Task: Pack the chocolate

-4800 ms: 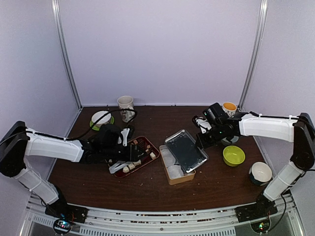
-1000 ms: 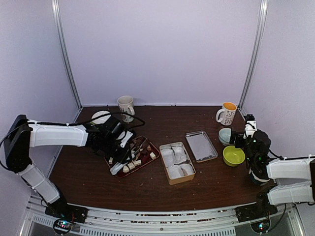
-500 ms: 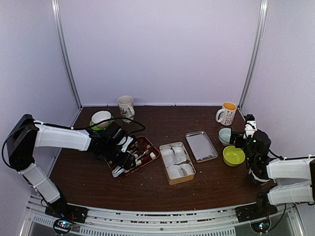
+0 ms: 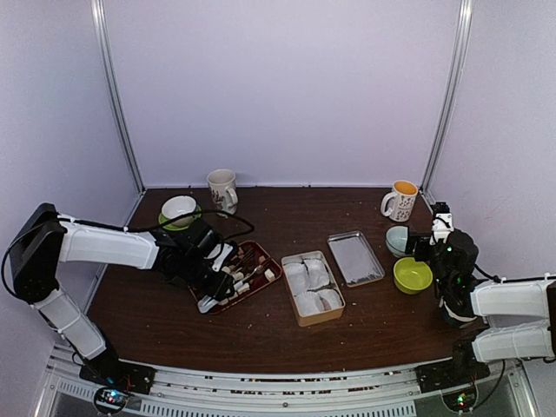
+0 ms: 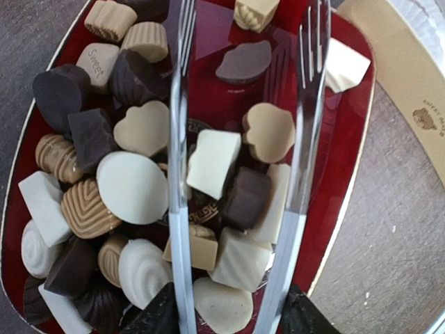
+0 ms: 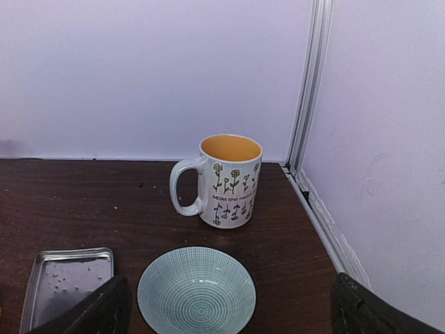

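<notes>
The chocolate (image 5: 132, 186) is a heap of white, tan and dark pieces in a red tray (image 5: 348, 139), left of centre on the table (image 4: 252, 291). My left gripper (image 5: 233, 316) is shut on silver tongs (image 5: 177, 209) and hovers over the tray (image 4: 208, 265). The two forked tong arms stand apart, straddling several pieces, among them a cream square (image 5: 212, 161) and a dark cube (image 5: 245, 198). Nothing is lifted. My right gripper (image 6: 229, 313) is open and empty at the right edge (image 4: 432, 239), far from the tray.
A tan box (image 4: 300, 317) with white paper cups sits right of the tray, its metal lid (image 4: 355, 258) beside it. A flowered mug (image 6: 226, 181) and a teal bowl (image 6: 196, 292) are in front of the right gripper. A green bowl (image 4: 413, 274), another mug (image 4: 222, 189) and a white bowl (image 4: 178, 209) stand around.
My left gripper has slid with the tongs toward the near side of the tray, and the tong arms have come closer together. The right arm has moved away to the right edge and its gripper has opened.
</notes>
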### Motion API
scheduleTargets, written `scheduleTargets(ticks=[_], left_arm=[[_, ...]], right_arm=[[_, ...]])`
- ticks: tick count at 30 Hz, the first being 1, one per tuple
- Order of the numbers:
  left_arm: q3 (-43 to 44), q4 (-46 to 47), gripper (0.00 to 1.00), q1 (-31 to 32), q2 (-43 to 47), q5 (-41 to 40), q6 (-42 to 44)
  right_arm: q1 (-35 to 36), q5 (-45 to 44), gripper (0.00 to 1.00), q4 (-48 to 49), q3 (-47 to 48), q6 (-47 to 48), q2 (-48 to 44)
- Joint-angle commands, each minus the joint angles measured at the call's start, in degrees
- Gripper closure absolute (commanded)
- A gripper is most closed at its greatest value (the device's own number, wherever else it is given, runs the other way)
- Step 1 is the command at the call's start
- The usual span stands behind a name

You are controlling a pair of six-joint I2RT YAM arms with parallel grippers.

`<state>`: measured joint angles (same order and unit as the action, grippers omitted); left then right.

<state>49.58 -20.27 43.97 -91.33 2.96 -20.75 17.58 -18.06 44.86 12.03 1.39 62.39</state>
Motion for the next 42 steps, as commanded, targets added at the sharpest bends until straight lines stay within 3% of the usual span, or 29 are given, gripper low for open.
scheduleTargets(ticks=[1, 9, 27, 30, 42], left_arm=[[1.1, -3.5, 0.51, 1.8, 1.3, -6.0, 1.7], [1.8, -6.6, 0.66, 2.1, 9.2, -7.0, 1.8], [3.2, -12.4, 0.62, 2.1, 14.4, -3.4, -1.1], [3.7, -13.7, 0.57, 2.1, 15.3, -3.6, -1.1], [5.0, -16.4, 0.55, 2.1, 13.0, -4.2, -0.3]], right_arm=[[-0.4, -1.1, 0.0, 1.6, 0.5, 0.4, 0.1], [-0.4, -1.3, 0.0, 1.6, 0.4, 0.3, 0.1], [-0.3, -1.3, 0.0, 1.5, 0.5, 0.4, 0.1], [-0.4, -1.2, 0.0, 1.4, 0.6, 0.4, 0.2], [-0.4, -1.1, 0.0, 1.3, 0.7, 0.5, 0.3]])
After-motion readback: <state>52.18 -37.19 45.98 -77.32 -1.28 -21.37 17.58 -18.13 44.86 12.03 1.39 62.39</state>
